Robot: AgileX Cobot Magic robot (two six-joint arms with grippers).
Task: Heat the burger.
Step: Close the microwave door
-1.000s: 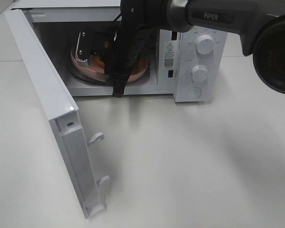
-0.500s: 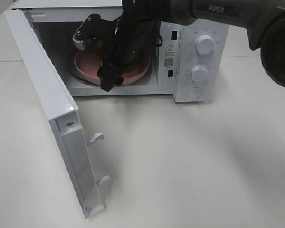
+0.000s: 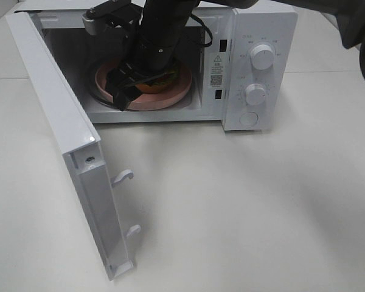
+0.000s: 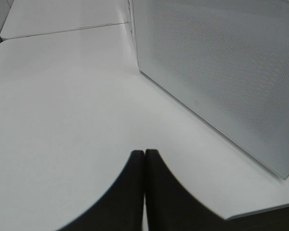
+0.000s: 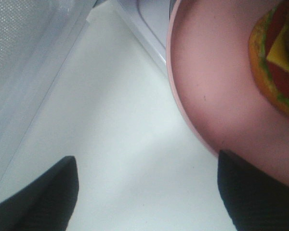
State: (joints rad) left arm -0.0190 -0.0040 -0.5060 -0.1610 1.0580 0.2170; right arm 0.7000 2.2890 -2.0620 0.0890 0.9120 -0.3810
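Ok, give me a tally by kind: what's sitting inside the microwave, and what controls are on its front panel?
Burger: 1
Pink plate: 1
Knobs: 2, upper knob and lower knob
Round button: 1
Total: 5

Table (image 3: pixel 243 207): white, matte; a seam is seen across its far part.
Microwave (image 3: pixel 281 36): white, set directly on the table.
Door (image 3: pixel 52 115): swung open.
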